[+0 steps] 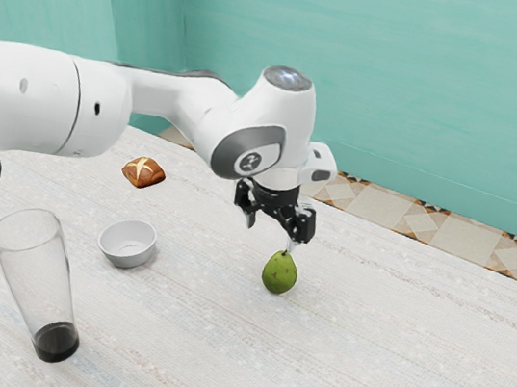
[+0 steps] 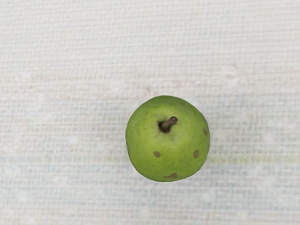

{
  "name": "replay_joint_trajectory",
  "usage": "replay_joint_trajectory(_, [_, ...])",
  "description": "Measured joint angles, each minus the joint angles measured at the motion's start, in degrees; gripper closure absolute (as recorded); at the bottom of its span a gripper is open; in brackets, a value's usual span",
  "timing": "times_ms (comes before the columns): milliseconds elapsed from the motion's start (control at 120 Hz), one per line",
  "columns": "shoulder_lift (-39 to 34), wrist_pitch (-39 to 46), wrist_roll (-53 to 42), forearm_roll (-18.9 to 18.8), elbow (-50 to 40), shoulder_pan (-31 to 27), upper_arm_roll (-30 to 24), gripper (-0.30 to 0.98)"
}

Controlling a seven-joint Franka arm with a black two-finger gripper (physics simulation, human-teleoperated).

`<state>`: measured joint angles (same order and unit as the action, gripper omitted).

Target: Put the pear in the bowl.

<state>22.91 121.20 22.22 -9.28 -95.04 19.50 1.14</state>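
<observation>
While the black gripper (image 1: 272,234) hangs over the table with its jaws parted wide and nothing between them, the green pear (image 1: 280,273) stands upright on the pale, woven-looking tabletop (image 1: 388,369) beneath it. Read as a clock face centred on the pear in the exterior view, the gripper is between eleven and twelve o'clock. One fingertip is close by the stem (image 1: 286,252); whether it touches is hard to say from this angle, as the tip is pale and partly lost against the table.

On that same clock, the small white bowl (image 1: 127,244) is at nine o'clock, well apart from the pear, and its visible inside holds nothing. A brown bread roll (image 1: 144,173) with pale scoring lies at ten o'clock. The tall clear glass (image 1: 38,268), dark at its bottom, has its base at eight o'clock from the pear and seven from the bowl. The wrist view looks down on the pear's stem end, with brown spots on the green skin.
</observation>
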Motion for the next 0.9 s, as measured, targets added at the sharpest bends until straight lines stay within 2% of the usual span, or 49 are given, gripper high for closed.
replay_joint_trajectory(217, [4.11,13.36,8.67,-5.65,-4.76,-0.04,0.00,0.02])
replay_joint_trajectory(383, [6.18,20.09,13.49,-7.43,-5.11,-0.01,-0.08,0.02])
replay_joint_trajectory(900, [6.74,25.26,18.38,-8.12,-8.48,-0.80,-0.02,0.02])
